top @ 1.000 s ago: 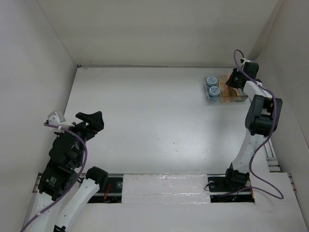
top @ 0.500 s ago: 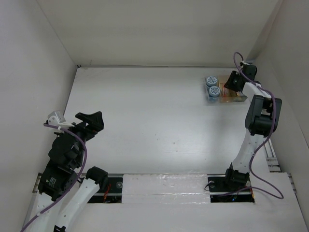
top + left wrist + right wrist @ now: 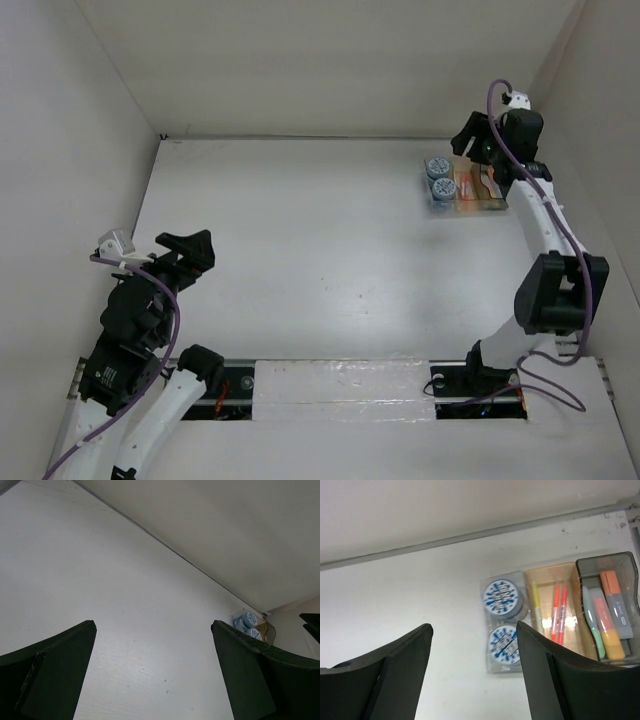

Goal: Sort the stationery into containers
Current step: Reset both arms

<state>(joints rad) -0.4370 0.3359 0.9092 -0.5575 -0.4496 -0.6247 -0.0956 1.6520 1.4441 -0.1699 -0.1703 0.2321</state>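
Observation:
The containers are a clear three-compartment organiser (image 3: 553,569) standing by the back wall (image 3: 492,203). Two blue-and-white pots (image 3: 502,599) (image 3: 504,643) fill its clear left box (image 3: 439,178). The amber middle box holds a yellow pen (image 3: 536,608) and two red-orange pens (image 3: 559,613). The grey right box holds a green marker (image 3: 592,622) and orange markers (image 3: 608,630). My right gripper (image 3: 474,627) hangs open and holding nothing above the organiser (image 3: 470,140). My left gripper (image 3: 153,625) is open too, raised at the near left (image 3: 190,250), far from the pots (image 3: 251,625).
White walls enclose the table on the left, back and right; the organiser sits close to the back right corner. The back wall's seam (image 3: 470,532) runs just behind the organiser. The arm bases (image 3: 480,375) stand at the near edge.
My right gripper has lifted up and back from the organiser's right side and its jaws have spread apart. The left arm has not moved.

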